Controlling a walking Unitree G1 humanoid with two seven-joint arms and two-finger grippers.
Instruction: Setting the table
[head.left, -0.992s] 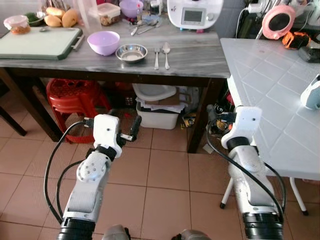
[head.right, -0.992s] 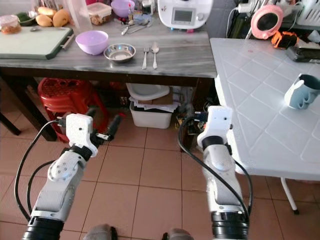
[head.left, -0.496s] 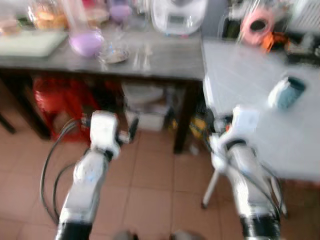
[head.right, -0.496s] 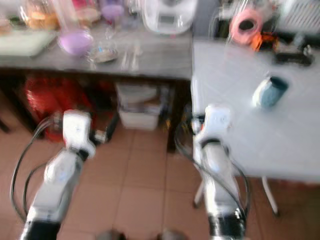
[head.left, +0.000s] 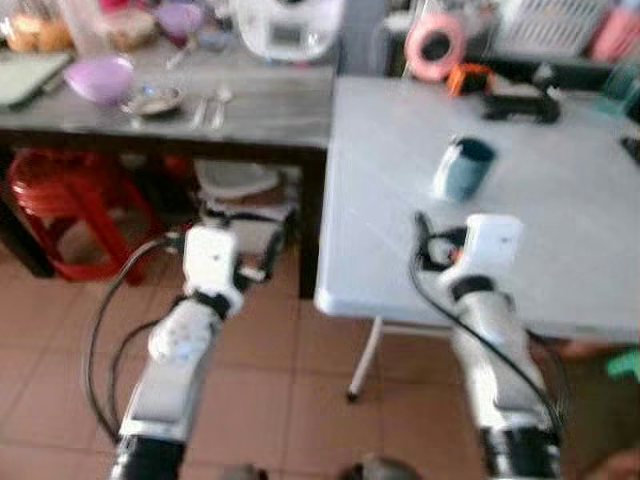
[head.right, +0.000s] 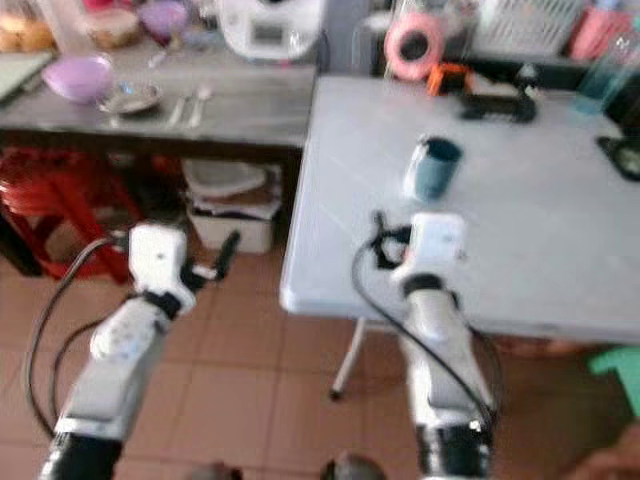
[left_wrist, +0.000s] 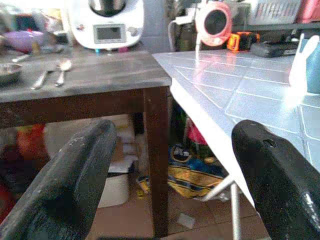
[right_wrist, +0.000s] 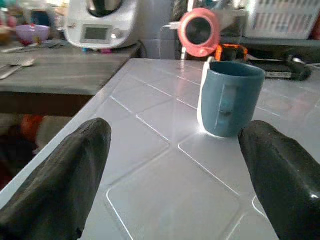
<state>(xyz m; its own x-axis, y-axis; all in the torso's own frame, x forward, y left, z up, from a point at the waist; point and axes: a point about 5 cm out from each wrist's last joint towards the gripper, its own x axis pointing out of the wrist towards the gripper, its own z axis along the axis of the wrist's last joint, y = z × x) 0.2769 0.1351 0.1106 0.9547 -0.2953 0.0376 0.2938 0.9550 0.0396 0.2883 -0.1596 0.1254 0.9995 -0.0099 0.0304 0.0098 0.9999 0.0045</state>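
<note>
A blue mug (right_wrist: 231, 98) stands upright on the white tiled table (head.left: 570, 210), toward its left side. My right gripper (right_wrist: 175, 129) is open and empty, held low over the table's near edge, facing the mug and well short of it. On the grey wooden table (head.left: 260, 100) to the left lie a purple bowl (head.left: 98, 78), a steel bowl (head.left: 152, 99), a fork (head.left: 200, 108) and a spoon (head.left: 220, 100). The left gripper (left_wrist: 172, 130) is open and empty, hanging in front of that table's leg, above the level of both tabletops.
A white kitchen machine (head.left: 285, 25) stands at the back of the grey table. A pink round appliance (head.left: 432, 45) and an orange tool (head.left: 470, 75) lie at the white table's far edge. Beneath the grey table sit a red stool (head.left: 70, 200) and white bins (head.left: 240, 190).
The whole view has swung to the right, so the white table and mug now lie in front of me. Both arms keep the same pose, grippers still open.
</note>
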